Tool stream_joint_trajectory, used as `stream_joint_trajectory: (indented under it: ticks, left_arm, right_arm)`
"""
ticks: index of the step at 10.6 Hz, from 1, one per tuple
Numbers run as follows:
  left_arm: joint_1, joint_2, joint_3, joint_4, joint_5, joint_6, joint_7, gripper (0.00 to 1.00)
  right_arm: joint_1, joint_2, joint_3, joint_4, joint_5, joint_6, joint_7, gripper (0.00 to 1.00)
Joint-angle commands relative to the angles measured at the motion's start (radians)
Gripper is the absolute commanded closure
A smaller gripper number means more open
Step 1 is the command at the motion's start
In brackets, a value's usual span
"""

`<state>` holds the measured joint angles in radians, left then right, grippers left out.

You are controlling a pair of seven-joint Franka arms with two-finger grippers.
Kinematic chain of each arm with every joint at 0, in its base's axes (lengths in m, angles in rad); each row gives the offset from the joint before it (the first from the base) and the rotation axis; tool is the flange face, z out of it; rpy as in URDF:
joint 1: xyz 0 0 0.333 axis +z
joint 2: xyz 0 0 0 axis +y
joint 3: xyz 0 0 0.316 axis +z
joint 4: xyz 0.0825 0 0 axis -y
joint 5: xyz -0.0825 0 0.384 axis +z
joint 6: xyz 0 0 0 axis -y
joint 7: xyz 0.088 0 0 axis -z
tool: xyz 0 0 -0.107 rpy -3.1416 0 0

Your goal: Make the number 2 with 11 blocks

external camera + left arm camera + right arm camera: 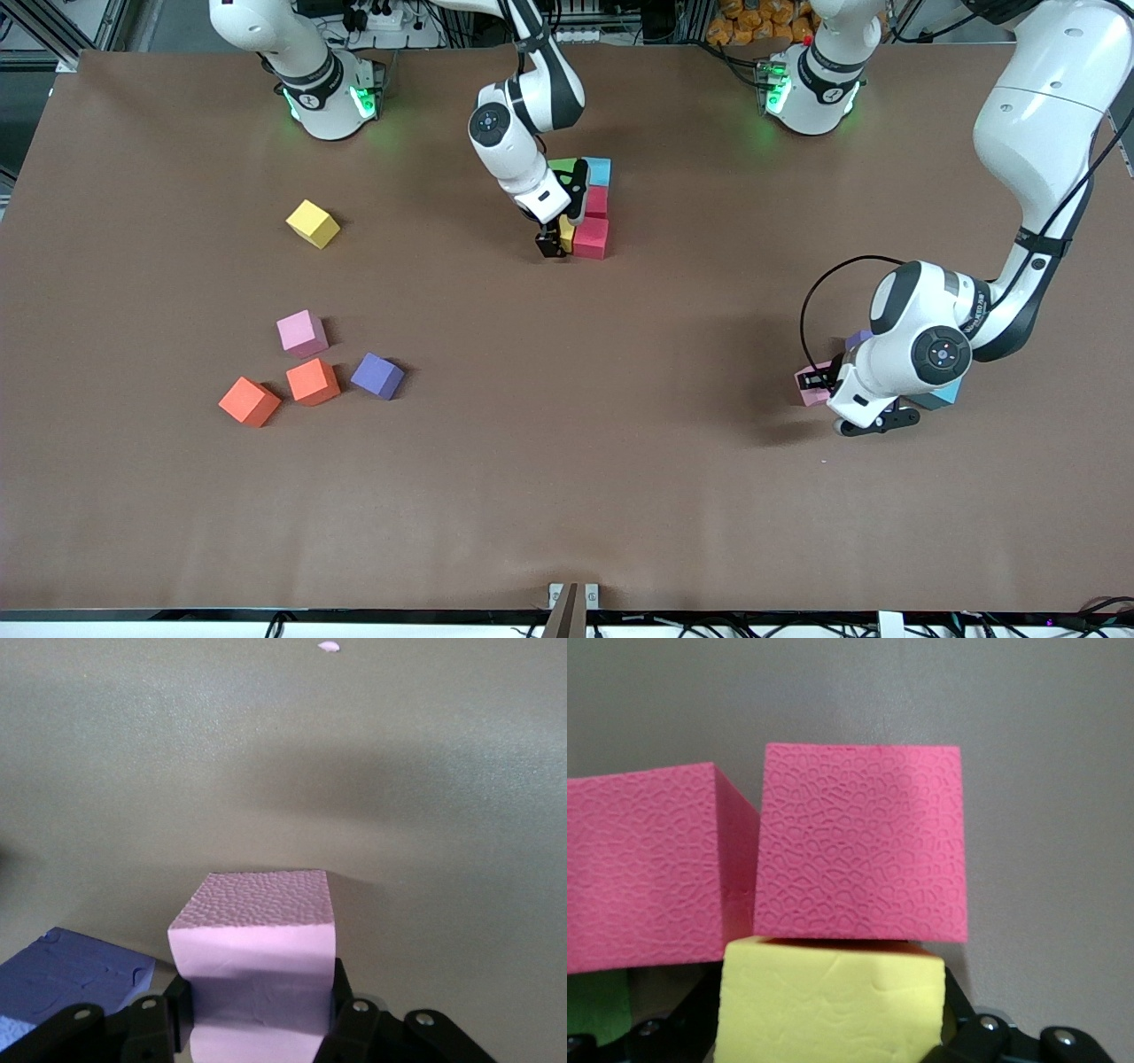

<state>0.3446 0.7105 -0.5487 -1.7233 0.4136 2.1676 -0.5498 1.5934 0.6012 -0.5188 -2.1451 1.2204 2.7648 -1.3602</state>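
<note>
The partly built number 2 sits mid-table near the robots' bases: a green block [563, 165], a light blue block [599, 170], two red blocks [597, 201] [591, 237] and a yellow block [567, 232]. My right gripper [554, 244] stands open, its fingers either side of that yellow block [828, 1005], which touches a red block [864, 842]. Toward the left arm's end, my left gripper [819, 381] is closing on a pink block [257, 948] resting on the table. A purple block [71, 974] lies beside it.
Loose blocks lie toward the right arm's end: yellow [313, 223], pink [302, 333], two orange [313, 381] [249, 401] and purple [377, 376]. A light blue block [939, 394] shows under the left arm's wrist.
</note>
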Motion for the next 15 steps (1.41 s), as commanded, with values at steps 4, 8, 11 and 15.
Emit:
stream_joint_trajectory:
  ticks: [4,8,11,15]
  left_arm:
    - [-0.006,-0.005,-0.013,0.008,0.007,0.005,-0.076,0.61]
    - [-0.021,-0.025,-0.091,0.008,-0.025,-0.023,-0.225,0.61]
    - [-0.021,-0.026,-0.175,0.007,-0.039,-0.025,-0.411,0.61]
    - [-0.018,-0.06,-0.273,0.001,-0.038,-0.15,-0.617,0.6]
  right_arm:
    - [0.002,0.008,-0.007,0.016,0.022,-0.01,0.004,0.0]
    - [0.0,0.005,-0.03,0.016,0.021,-0.047,0.0,0.0]
    - [0.0,0.002,-0.047,0.022,0.021,-0.083,0.0,0.0]
    - [-0.001,-0.009,-0.056,0.025,0.021,-0.108,0.004,0.0]
